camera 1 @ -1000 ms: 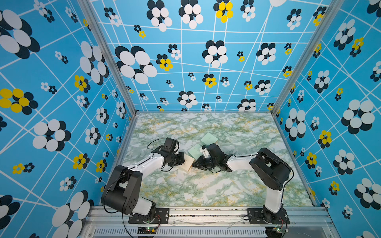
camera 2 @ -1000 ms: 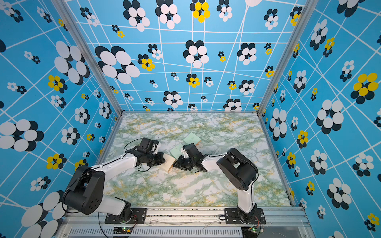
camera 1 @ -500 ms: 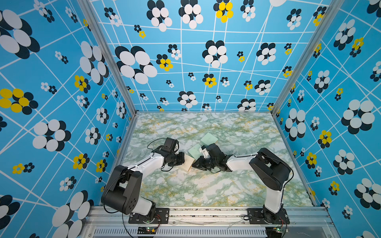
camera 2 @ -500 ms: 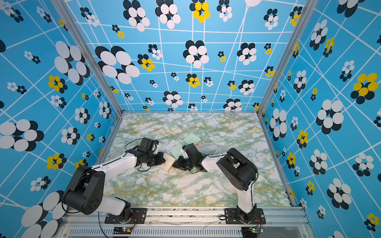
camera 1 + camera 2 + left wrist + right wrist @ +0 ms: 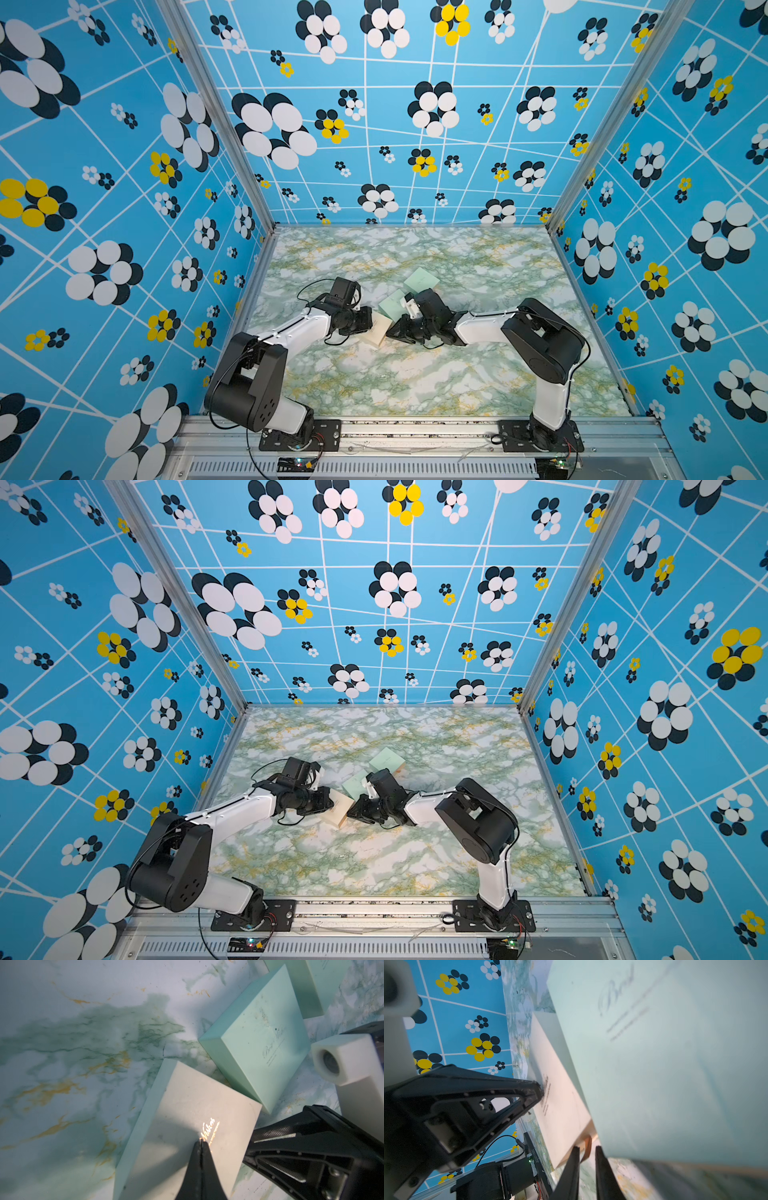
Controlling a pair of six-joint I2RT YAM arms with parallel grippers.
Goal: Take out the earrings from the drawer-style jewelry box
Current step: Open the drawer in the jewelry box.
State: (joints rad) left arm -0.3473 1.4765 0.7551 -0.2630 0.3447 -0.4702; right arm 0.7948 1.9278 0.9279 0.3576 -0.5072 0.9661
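The earrings are out of sight. The cream cardboard drawer box (image 5: pixel 187 1109) lies near the middle of the marbled green worktop (image 5: pixel 415 382). The left gripper (image 5: pixel 201 1142), jaws together, rests on its top. The right gripper (image 5: pixel 587 1148) straddles its tan ribbon tab (image 5: pixel 588 1140), and whether it pinches the tab I cannot tell. A mint-green cardboard box (image 5: pixel 259 1049) sits just beside.

Boxes in all: you have three.
Mint-green boxes (image 5: pixel 259 1043): two; you can count the second mint-green box (image 5: pixel 328 980) in the left wrist view.
Cream box (image 5: pixel 187 1122): one.
Brown pull tab (image 5: pixel 588 1141): one.
Arms: two, your left arm (image 5: pixel 299 330) and right arm (image 5: pixel 482 328).
Grippers: two, left gripper (image 5: pixel 201 1142) and right gripper (image 5: pixel 587 1148).
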